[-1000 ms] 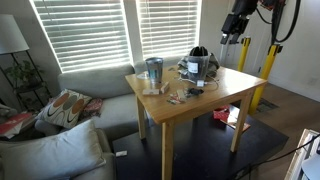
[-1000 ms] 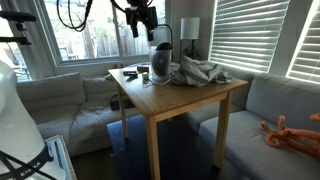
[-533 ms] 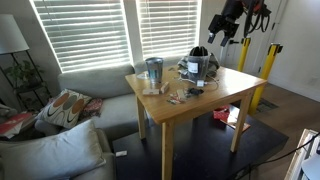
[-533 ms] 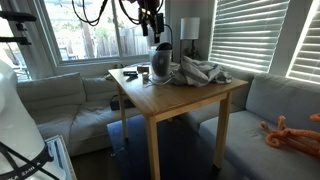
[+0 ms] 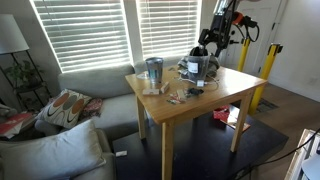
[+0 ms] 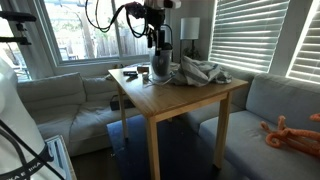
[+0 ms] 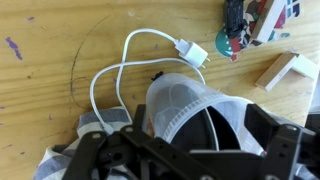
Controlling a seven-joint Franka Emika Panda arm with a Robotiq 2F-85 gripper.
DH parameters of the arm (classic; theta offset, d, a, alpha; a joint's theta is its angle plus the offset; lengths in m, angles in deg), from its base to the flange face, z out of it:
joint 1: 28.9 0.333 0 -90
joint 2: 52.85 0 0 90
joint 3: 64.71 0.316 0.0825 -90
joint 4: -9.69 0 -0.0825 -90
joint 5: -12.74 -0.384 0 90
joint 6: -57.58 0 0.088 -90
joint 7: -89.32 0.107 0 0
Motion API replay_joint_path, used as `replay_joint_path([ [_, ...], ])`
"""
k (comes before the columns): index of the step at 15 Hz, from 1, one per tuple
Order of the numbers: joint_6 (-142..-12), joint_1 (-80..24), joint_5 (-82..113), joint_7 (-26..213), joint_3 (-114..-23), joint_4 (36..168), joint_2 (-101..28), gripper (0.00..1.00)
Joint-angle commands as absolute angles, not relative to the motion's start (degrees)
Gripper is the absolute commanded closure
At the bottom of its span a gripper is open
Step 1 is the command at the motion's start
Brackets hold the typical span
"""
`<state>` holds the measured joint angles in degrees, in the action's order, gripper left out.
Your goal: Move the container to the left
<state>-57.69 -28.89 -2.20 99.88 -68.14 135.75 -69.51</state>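
Container (image 5: 198,64): translucent bluish-grey jar with an open top and a black object inside, upright near the far edge of the wooden surface (image 5: 205,98); just beside a crumpled grey cloth (image 6: 200,72) in an exterior view.
Gripper (image 5: 207,42): hangs close above the container's open top in both exterior views; whether it touches the container cannot be told.
Fingers (image 7: 285,150): dark, spread wide, one at each side of the container's top in the wrist view; contact with it cannot be told.
White cable (image 7: 118,72): loops on the bare wood, running in under the container's side, with its plug (image 7: 192,52) lying free.
Clear cylinder (image 5: 153,70): slimmer, upright, well apart from the container.
Wooden block (image 7: 282,70): lies flat on the wood, near a small colourful toy (image 7: 236,28).
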Motion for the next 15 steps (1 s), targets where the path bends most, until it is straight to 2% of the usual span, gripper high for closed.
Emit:
replay_joint_path([
  [1, -55.53, -29.80, -2.52, 103.83, -66.96, 132.85, -66.85, 0.00],
  [10, -54.68, -29.78, -1.62, 107.96, -66.15, 130.95, -64.90, 0.00],
  [11, -54.68, -29.79, -1.49, 108.21, -66.08, 130.81, -64.75, 0.02],
  [15, -54.79, -29.95, -1.01, 109.37, -65.99, 130.82, -64.31, 0.40],
])
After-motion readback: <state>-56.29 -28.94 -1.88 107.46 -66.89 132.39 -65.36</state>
